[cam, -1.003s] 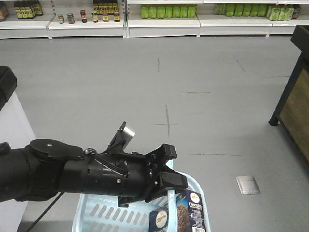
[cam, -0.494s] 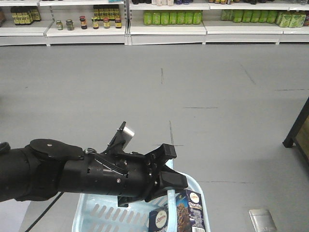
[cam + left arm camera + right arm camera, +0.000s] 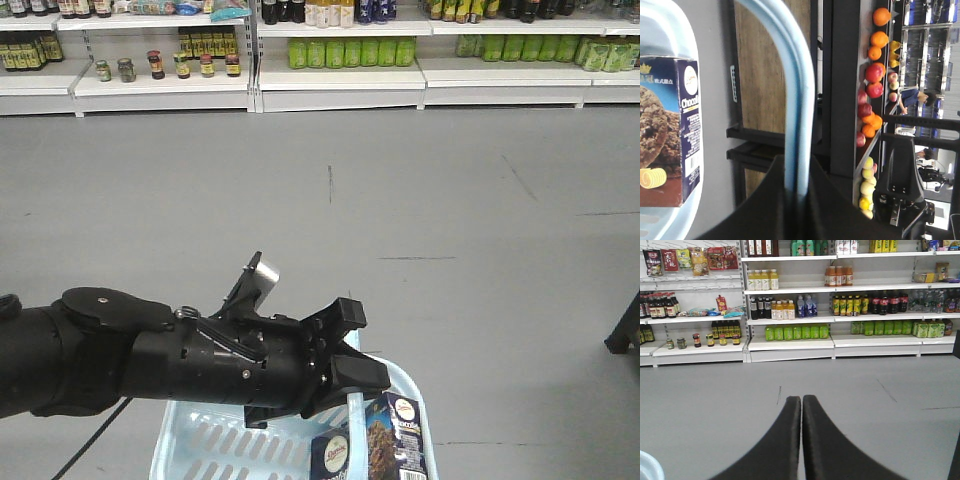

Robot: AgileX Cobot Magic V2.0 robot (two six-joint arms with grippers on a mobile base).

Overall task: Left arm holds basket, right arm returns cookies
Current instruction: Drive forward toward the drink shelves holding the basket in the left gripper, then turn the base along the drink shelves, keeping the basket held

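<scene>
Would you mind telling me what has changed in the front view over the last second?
The background has slid down the front view: the shelves sit lower with more rows showing, and the dark stand on the right has almost left the picture, so the robot seems to have rolled forward. Nothing was grasped or released. The left gripper, the basket it holds and the cookies look unchanged.

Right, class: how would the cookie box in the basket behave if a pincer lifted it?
The cookie box is a flat-sided carton, so it probably stays stiff and won't roll. It seems to stand upright in the basket, so a nudge could tip it.
</scene>
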